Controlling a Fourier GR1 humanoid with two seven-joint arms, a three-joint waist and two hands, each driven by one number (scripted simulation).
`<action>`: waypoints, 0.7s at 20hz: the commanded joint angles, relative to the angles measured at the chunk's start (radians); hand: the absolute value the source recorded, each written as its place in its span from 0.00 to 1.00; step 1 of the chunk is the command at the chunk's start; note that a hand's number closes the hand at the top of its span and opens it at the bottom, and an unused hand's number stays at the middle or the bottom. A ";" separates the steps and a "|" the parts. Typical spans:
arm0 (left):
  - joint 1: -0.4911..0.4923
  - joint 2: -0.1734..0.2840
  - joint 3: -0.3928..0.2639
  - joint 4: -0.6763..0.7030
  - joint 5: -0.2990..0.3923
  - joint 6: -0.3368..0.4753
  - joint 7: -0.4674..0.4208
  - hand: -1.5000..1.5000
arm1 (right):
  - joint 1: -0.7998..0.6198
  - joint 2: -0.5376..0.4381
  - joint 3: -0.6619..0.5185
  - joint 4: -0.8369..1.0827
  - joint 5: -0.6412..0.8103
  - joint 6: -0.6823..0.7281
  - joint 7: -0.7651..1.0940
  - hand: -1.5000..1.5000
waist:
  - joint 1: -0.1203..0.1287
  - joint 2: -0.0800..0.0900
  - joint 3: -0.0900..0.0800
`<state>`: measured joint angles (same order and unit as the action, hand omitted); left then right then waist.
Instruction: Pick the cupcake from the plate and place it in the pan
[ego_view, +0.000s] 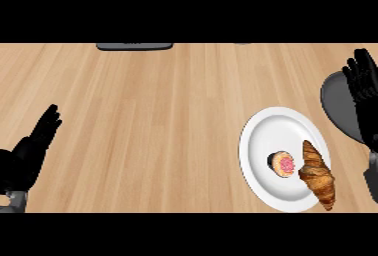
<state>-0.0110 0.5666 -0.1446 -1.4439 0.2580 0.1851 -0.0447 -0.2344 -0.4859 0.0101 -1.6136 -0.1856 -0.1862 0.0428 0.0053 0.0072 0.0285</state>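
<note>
Low at the left edge rests the robot's black left hand (31, 150), fingers straight and pointing up, touching nothing. Over on the right lies a round white plate (264, 150) on the pale wooden counter (162, 115), and on it sits the small cupcake with pink frosting (281, 164), tipped on its side by the look of it, just beside a long golden-brown croissant (317, 175) whose end overhangs the rim. Beyond the plate, at the right edge, a dark grey round pan (338, 102) shows partly, with the black right hand (363, 75) hovering above it, fingers extended and loosely spread, holding nothing. I'd judge the cupcake light, soft and easily squashed; the frosting would smear, so the wrapper sides are the place to take it, clear of the croissant. A dark grey flat object (134, 46) lies at the far edge
</note>
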 joint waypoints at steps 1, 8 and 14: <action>-0.020 -0.046 -0.043 -0.002 -0.073 0.027 -0.019 0.50 | -0.024 0.029 -0.046 0.104 -0.045 0.026 -0.008 0.00 | -0.002 -0.005 -0.028; -0.094 -0.052 -0.104 -0.112 -0.027 -0.049 0.070 0.50 | 0.143 -0.240 0.037 0.266 0.275 0.020 0.025 1.00 | -0.017 0.026 -0.042; -0.115 -0.080 -0.126 -0.175 -0.035 -0.048 0.196 0.50 | 0.299 0.189 -0.040 0.232 0.150 -0.292 -0.156 0.00 | -0.013 -0.010 -0.028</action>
<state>-0.1252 0.4854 -0.2714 -1.5687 0.2142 0.1520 0.0931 -0.0300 -0.4059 -0.0190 -1.3732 -0.0397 -0.3843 -0.0200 -0.0138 0.0041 0.0005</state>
